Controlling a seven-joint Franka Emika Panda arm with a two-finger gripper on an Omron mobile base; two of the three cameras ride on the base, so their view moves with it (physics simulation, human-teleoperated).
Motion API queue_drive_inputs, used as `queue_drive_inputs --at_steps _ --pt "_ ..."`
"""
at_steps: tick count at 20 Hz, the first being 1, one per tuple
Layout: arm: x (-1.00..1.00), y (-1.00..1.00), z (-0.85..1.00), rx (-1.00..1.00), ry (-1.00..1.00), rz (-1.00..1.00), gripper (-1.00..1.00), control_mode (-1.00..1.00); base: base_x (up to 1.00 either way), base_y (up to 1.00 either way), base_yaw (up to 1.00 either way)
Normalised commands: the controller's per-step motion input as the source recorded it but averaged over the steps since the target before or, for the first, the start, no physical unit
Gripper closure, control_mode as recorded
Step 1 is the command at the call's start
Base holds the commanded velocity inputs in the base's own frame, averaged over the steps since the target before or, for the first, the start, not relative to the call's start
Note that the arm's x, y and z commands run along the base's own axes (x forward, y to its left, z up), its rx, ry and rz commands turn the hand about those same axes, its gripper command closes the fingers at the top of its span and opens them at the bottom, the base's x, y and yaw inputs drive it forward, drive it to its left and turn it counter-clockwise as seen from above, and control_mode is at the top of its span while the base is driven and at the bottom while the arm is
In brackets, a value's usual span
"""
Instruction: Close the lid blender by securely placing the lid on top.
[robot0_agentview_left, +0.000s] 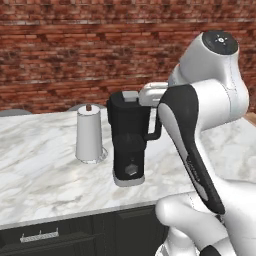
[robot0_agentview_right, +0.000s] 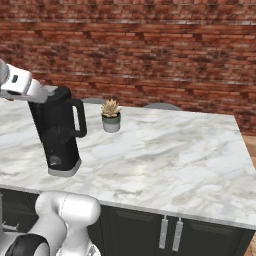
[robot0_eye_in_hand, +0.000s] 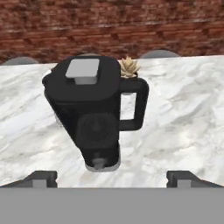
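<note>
The tall black blender (robot0_agentview_left: 127, 140) stands upright on the marble counter (robot0_agentview_left: 45, 175), its handle toward the right and its knob facing me. The lid (robot0_agentview_left: 130, 96), a black cap with a light grey square centre, lies flat on top of the jar. The hand view looks down on the lid (robot0_eye_in_hand: 83, 72) and the blender (robot0_eye_in_hand: 94, 118). My gripper (robot0_eye_in_hand: 112, 178) is open, its two fingertips (robot0_eye_in_hand: 41, 177) wide apart with nothing between them, drawn back on the near side of the blender. My white hand (robot0_agentview_left: 152, 93) hovers just right of the lid. The blender (robot0_agentview_right: 57, 130) also stands at the left of the right base view.
A white-grey cylinder with a dark red knob (robot0_agentview_left: 89, 134) stands just left of the blender. A small potted succulent (robot0_agentview_right: 111, 117) sits behind it to the right. The counter's front edge (robot0_agentview_left: 75, 212) runs above dark cabinets. A brick wall closes the back.
</note>
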Motion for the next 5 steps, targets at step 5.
queue_drive_inputs --at_steps 5 --pt "-0.34 -0.23 -0.01 0.0 -0.07 0.0 -1.0 -1.0 0.0 0.0 0.0"
